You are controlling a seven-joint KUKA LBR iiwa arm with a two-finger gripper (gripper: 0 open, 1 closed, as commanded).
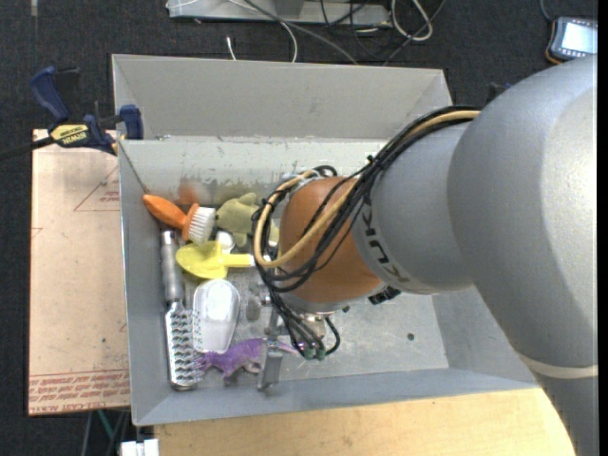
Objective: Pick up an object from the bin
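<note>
Hanging low by the bin's (408, 340) near wall, the tool (270, 369) has a small purple toy (233, 357) just beside it toward the view's left (its long axis running roughly along that wall); whether the tool stands wide or narrow I cannot tell.

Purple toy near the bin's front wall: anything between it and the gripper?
Nothing visible. The gripper is right beside the purple toy; the white oval piece and silver brush lie on the toy's other side, not between.

free: bin floor (391, 346) right | blocked: heap (211, 283) along left wall
</note>
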